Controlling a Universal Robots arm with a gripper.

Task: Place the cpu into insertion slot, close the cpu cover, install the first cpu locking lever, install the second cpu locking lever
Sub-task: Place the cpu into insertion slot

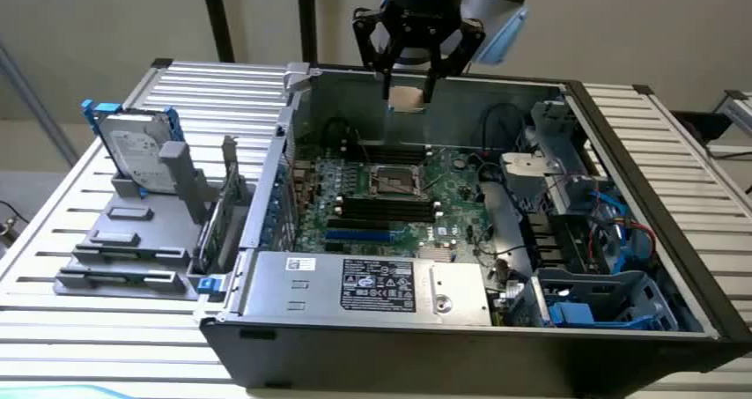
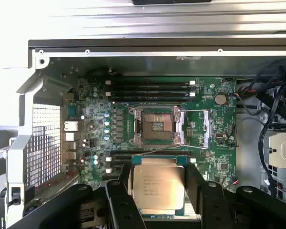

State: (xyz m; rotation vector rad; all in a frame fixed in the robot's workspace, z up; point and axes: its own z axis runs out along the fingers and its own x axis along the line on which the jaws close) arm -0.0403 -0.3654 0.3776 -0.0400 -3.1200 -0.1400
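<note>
My gripper (image 1: 407,89) hangs above the inside of the open computer case, shut on the cpu (image 1: 407,98). In the wrist view the cpu (image 2: 157,188) shows its silvery printed face, clamped between the black fingers (image 2: 196,183). The insertion slot (image 1: 394,181) lies uncovered on the green motherboard (image 1: 453,205), below the gripper. Seen from the wrist, the insertion slot (image 2: 156,126) has a dark centre and a metal rim. The cpu cover (image 2: 207,129) stands swung open beside it. Thin wire levers (image 2: 195,111) stick out near the socket.
A grey labelled power supply box (image 1: 364,284) fills the case's near side. Black memory slots (image 1: 382,210) flank the socket. Cables and a blue drive cage (image 1: 611,302) crowd the exterior view's right. A hard drive (image 1: 136,148) and grey holders stand on the slatted table (image 1: 70,328) at the left.
</note>
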